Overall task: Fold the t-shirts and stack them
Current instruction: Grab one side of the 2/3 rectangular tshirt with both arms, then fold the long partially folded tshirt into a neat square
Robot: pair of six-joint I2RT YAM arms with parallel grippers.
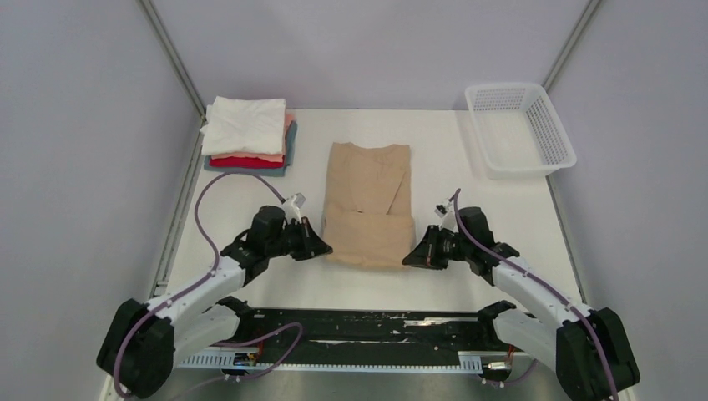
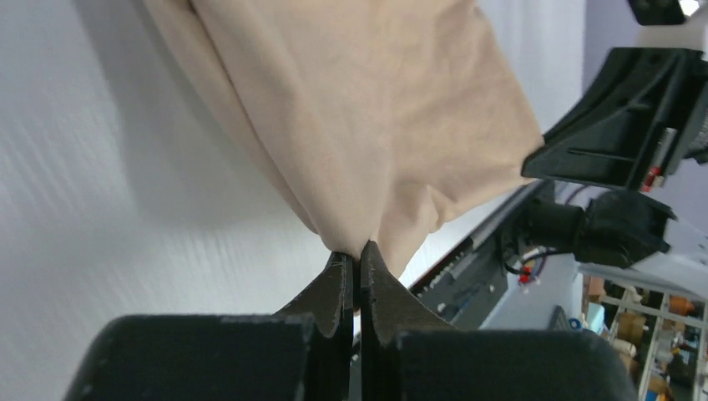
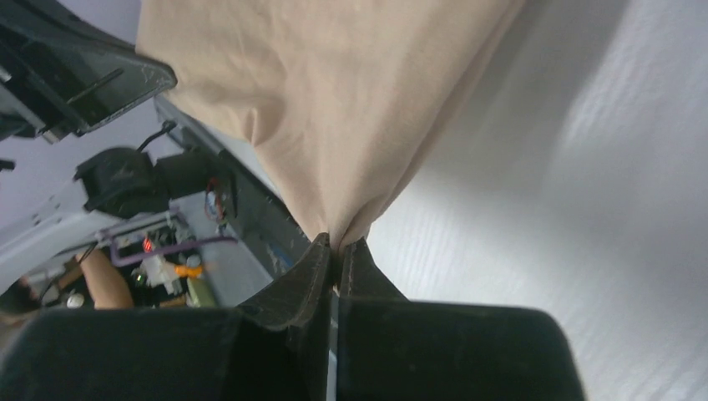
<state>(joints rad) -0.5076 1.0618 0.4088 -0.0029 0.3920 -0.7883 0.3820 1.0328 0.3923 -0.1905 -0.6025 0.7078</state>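
Observation:
A tan t-shirt (image 1: 369, 200) lies in the middle of the table, folded lengthwise with its near end doubled over. My left gripper (image 1: 324, 247) is shut on its near left corner, and the tan cloth (image 2: 359, 125) rises from between the closed fingers. At the near right corner my right gripper (image 1: 409, 257) is shut too, pinching the tan cloth (image 3: 334, 92). A stack of folded t-shirts (image 1: 246, 134) sits at the back left, white on top with pink, red and blue-grey edges below.
A white plastic mesh basket (image 1: 519, 127) stands at the back right. Grey walls enclose the table on three sides. The black rail with both arm bases (image 1: 367, 330) runs along the near edge.

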